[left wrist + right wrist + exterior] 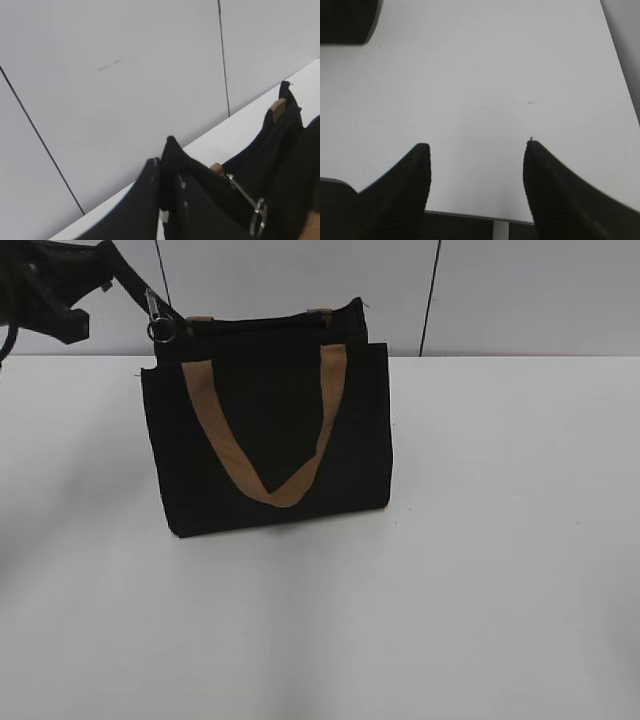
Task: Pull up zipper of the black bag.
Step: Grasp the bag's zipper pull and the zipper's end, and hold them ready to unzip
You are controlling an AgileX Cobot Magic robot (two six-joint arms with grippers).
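Black fabric at the bag's (270, 430) upper left corner is pinched by the left end effector (167, 200), the zipper (158, 320) dangling beside it, so the tab could be missed while the right end effector (476, 170) is held wide over the table (485, 75).

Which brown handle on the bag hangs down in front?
The near tan strap hangs in a long loop down the black bag's front. The other strap only peeks out along the top edge behind.
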